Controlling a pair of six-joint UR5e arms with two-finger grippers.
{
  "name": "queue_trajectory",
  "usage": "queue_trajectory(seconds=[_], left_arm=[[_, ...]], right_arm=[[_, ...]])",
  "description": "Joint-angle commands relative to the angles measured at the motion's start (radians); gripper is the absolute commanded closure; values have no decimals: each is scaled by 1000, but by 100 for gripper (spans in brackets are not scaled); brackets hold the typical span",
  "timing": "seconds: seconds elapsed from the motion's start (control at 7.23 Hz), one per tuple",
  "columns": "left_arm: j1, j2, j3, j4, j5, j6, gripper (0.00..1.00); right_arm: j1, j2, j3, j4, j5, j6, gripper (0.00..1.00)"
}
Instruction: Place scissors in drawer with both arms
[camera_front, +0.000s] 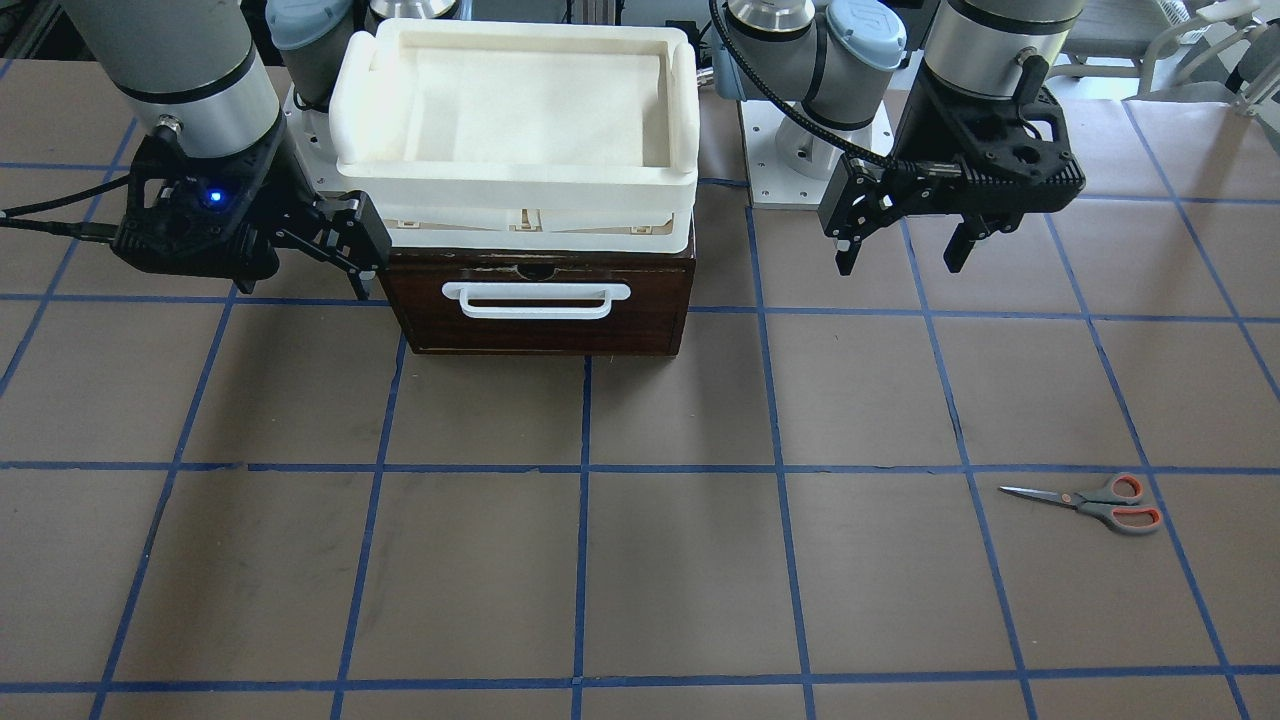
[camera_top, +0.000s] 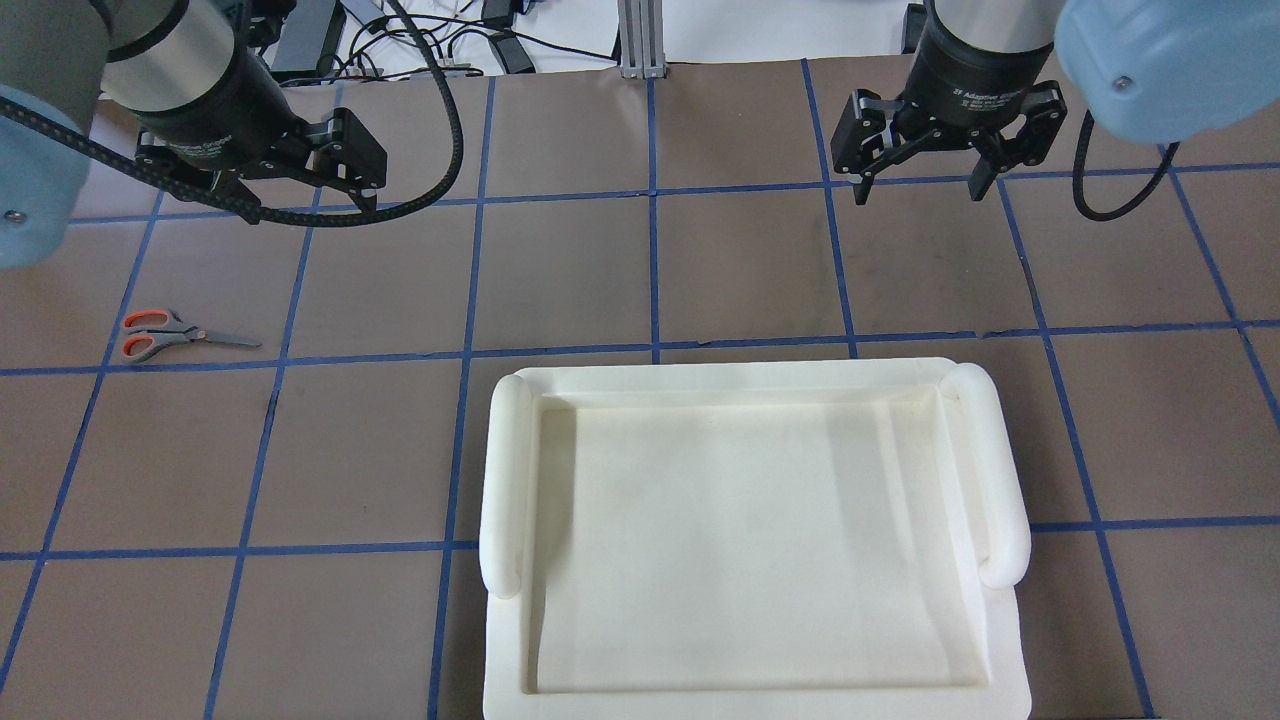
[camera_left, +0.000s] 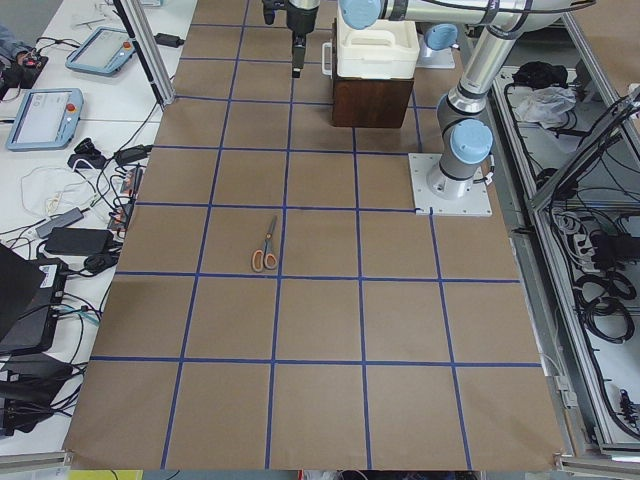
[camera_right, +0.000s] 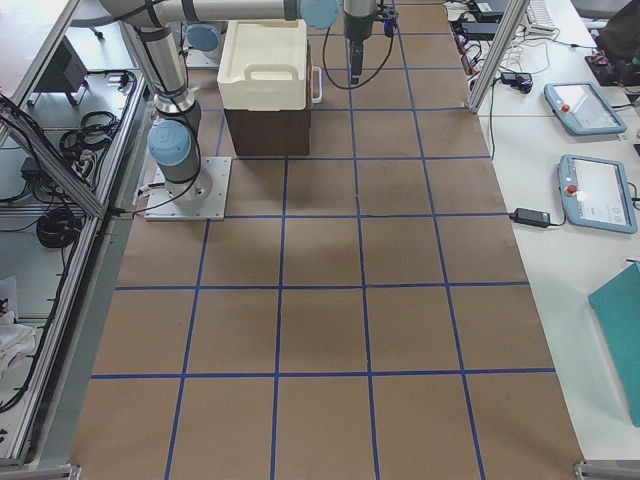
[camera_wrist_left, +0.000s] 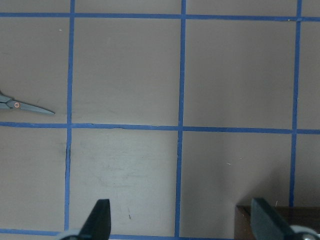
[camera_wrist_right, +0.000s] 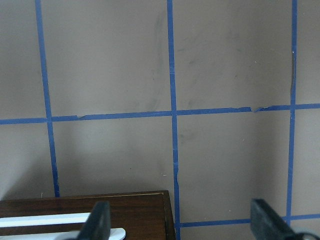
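Scissors (camera_front: 1090, 503) lie on table (camera_front: 660, 570); right end effector (camera_top: 920, 190) reads "2F Adaptive".

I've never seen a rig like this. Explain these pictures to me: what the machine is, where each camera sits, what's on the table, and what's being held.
The machine is a robot with a left arm and a right arm fixed at one table, each ending in a two-finger gripper. One picture faces the robot and one looks down from behind it. Two look along the table from its ends, and two come from cameras on the wrists. On the table stands a dark wooden drawer, shut, with a cream tray on top. The scissors lie flat, well apart from it, on the robot's left side. The left gripper and right gripper both hang open above the table, holding nothing.
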Motion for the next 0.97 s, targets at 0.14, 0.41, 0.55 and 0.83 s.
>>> queue_trajectory(seconds=[0.14,0.41,0.55,0.83], left_arm=[[-2,1,0,-5,0,0,0],[-2,2,0,-5,0,1,0],[-4,2,0,-5,0,0,0],[-4,4,0,-5,0,0,0]], right_arm=[[-2,-5,-2,-11,16,-11,0],[-5,1,0,-9,6,-6,0],[-5,1,0,-23,15,6,0],[-2,-7,0,-18,6,212,0]])
